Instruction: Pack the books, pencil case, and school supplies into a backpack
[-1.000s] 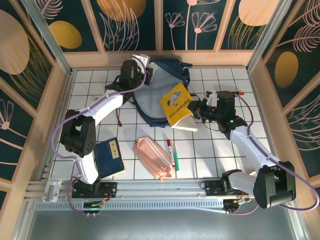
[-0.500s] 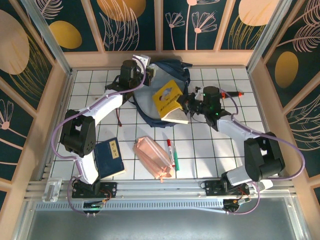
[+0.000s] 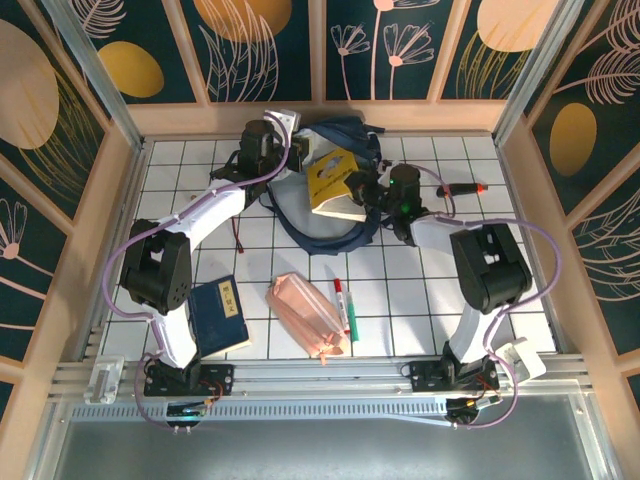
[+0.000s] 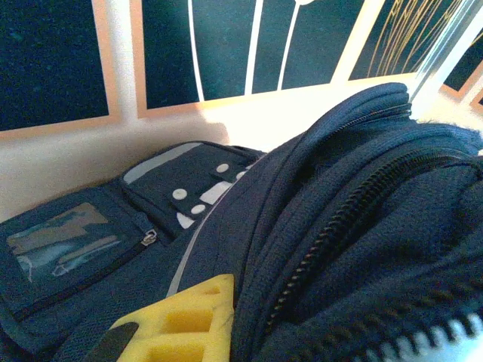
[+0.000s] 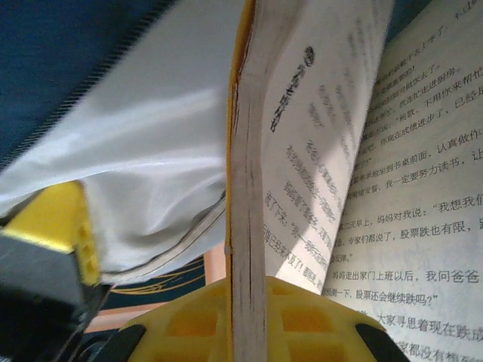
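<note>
The navy backpack [image 3: 300, 212] lies at the back middle of the table, its mouth with pale lining held up. My left gripper [image 3: 292, 150] is shut on the backpack's zip edge [image 4: 355, 226], one yellow finger [image 4: 181, 324] showing against the fabric. My right gripper [image 3: 362, 190] is shut on the yellow book [image 3: 333, 178], which tilts over the mouth; its page block [image 5: 245, 226] is pinched between the fingers beside the lining [image 5: 151, 143]. The navy book [image 3: 220, 314], pink pencil case [image 3: 308, 316] and red-capped marker [image 3: 343, 306] lie on the near tiles.
A red-and-black handled tool [image 3: 464, 188] lies right of the right wrist. Wooden walls [image 3: 320, 115] close in the tiled table [image 3: 420, 290] at the back and both sides. The left arm's elbow [image 3: 155, 270] stands beside the navy book.
My right gripper has carried the yellow book left and back, from beside the backpack to over its mouth. The left gripper has stayed on the backpack's edge.
</note>
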You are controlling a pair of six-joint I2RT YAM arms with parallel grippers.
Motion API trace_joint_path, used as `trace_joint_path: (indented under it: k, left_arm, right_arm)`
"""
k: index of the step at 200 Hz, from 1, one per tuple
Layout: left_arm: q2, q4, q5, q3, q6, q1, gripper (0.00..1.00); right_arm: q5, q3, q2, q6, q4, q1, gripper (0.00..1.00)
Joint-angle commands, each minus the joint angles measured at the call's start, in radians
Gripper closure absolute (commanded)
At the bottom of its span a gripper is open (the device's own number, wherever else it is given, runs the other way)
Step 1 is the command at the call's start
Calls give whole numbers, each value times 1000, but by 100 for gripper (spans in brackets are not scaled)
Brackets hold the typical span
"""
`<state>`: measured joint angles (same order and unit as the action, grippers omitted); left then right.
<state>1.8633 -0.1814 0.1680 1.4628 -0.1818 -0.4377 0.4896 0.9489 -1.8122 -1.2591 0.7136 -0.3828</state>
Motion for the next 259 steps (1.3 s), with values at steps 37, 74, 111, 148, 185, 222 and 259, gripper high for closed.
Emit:
trace_joint_path:
  k: [37, 74, 111, 148, 185, 222, 259]
  left_arm:
    - [-81, -127, 29, 37, -51, 0, 100]
    - [-82, -125, 33, 28, -36, 0, 100]
    - [-85, -132, 33, 9, -29, 0, 100]
    - [-87, -134, 33, 4, -25, 0, 100]
    - [-90, -133, 34, 5, -16, 0, 100]
    - [-92, -131, 34, 4, -13, 1, 100]
    - [-95, -128, 33, 7, -13, 0, 100]
  right_arm:
    - [-57, 0, -37, -8, -51, -44, 91]
    - [-81, -5, 89, 97, -439, -40, 68]
    - [-153, 71, 131, 247, -754, -17, 42]
    - [-245, 250, 59, 388, -1059, 2, 40]
    - [-297, 384, -19, 563, -1170, 0, 40]
    - [-298, 430, -79, 754, -1140, -1, 40]
    - [-206, 444, -141, 852, -1084, -7, 42]
